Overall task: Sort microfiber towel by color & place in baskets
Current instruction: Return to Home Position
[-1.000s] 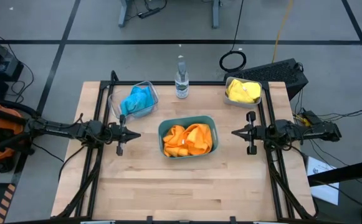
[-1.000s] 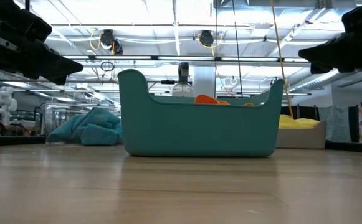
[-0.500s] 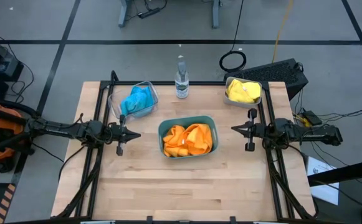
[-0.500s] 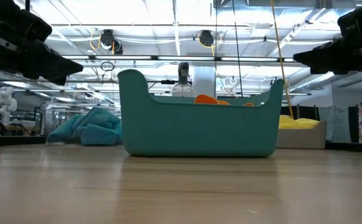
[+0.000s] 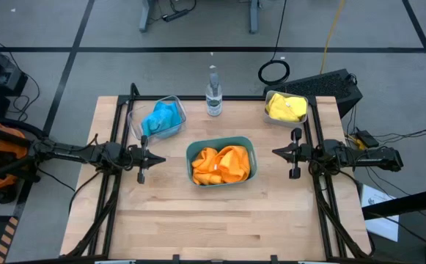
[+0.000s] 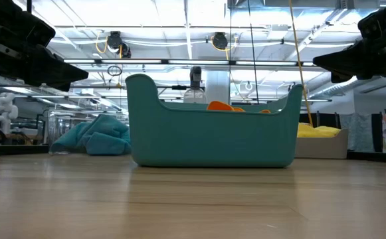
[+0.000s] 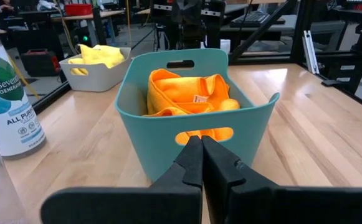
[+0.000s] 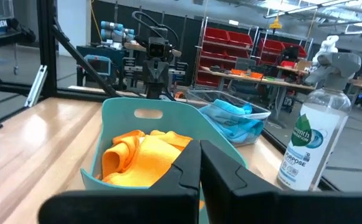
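A teal basket [image 5: 221,161] in the middle of the table holds orange towels [image 5: 222,164]. A clear basket [image 5: 158,117] at the far left holds a blue towel [image 5: 161,117]. A pale grey basket [image 5: 286,108] at the far right holds a yellow towel [image 5: 285,107]. My left gripper [image 5: 161,158] hovers shut at the table's left side, pointing level at the teal basket [image 7: 196,106]. My right gripper [image 5: 275,153] hovers shut at the right side, pointing at that same teal basket [image 8: 162,149] from the other side. Neither holds anything.
A clear spray bottle [image 5: 213,94] stands at the far edge between the clear and grey baskets. Black frame rails [image 5: 121,139] run along both sides of the table. The near half of the wooden table [image 5: 220,220] is bare.
My right gripper has swung slightly toward the table's far edge; its fingers stay shut. Nothing else has moved.
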Controlling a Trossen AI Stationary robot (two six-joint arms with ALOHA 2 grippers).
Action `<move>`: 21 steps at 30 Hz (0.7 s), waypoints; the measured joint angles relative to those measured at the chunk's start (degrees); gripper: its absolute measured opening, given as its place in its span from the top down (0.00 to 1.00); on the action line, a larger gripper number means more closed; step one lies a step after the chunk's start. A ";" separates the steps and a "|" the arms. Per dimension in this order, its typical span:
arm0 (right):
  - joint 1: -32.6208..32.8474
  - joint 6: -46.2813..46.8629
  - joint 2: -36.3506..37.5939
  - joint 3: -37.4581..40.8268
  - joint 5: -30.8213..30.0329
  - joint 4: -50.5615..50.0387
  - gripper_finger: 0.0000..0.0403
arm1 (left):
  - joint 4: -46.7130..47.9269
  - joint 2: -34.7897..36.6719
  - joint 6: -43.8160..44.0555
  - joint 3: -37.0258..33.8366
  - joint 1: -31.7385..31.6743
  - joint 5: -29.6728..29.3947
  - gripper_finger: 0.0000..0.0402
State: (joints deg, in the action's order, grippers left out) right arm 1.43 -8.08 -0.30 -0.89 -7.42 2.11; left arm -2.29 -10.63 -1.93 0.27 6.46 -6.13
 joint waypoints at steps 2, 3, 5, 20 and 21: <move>0.00 0.61 0.00 0.00 0.00 0.00 1.00 | -0.34 0.00 -0.23 -0.02 0.00 -0.32 1.00; 0.00 1.19 0.00 0.00 0.01 -0.01 1.00 | -0.78 0.00 -0.48 0.00 0.00 -0.71 1.00; 0.00 3.12 0.00 0.00 0.02 -0.01 1.00 | -1.84 0.02 -1.30 0.01 0.00 -1.45 1.00; 0.17 7.50 0.00 0.02 7.34 -1.03 1.00 | -2.31 0.02 -1.33 -0.02 -1.97 -1.15 1.00; 0.17 7.82 0.00 0.02 7.34 -1.03 1.00 | -2.27 0.02 -0.87 -0.02 -1.95 -0.69 1.00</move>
State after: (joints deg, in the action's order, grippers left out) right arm 1.61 -0.26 -0.30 -0.86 -0.08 1.08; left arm -4.55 -10.61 -2.80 0.25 4.51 -6.82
